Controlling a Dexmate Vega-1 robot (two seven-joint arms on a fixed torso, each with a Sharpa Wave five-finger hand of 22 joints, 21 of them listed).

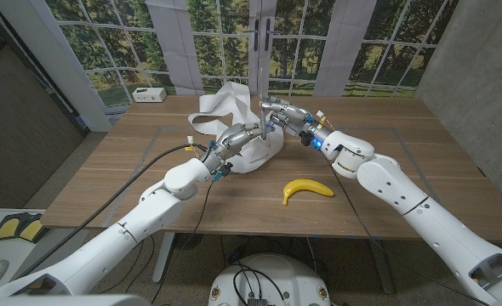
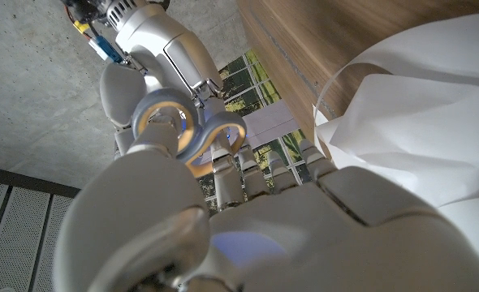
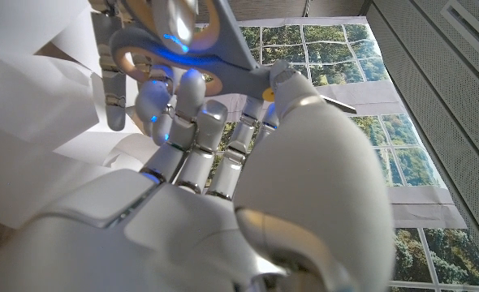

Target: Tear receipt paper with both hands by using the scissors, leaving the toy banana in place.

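The grey-handled scissors point(image 1: 264, 110) stand blades up over the table's middle, between my two hands. My right hand point(image 1: 287, 116) grips them; its fingers point(image 3: 192, 105) curl under the handle loops point(image 3: 170, 36) and its thumb presses near the pivot. My left hand point(image 1: 238, 136) lies over the crumpled white receipt paper point(image 1: 255, 155), its fingertips point(image 2: 243, 166) reaching up to the scissor loops point(image 2: 187, 134). It grips nothing. More paper point(image 2: 418, 113) bulges beside that hand. The yellow toy banana point(image 1: 307, 189) lies apart, nearer the front edge.
A long fold of the paper point(image 1: 225, 100) trails toward the table's back. A small white box point(image 1: 149, 94) sits on the table at the back left. Cables run along my left forearm point(image 1: 162, 161). Bare wood point(image 1: 404, 127) shows at the right.
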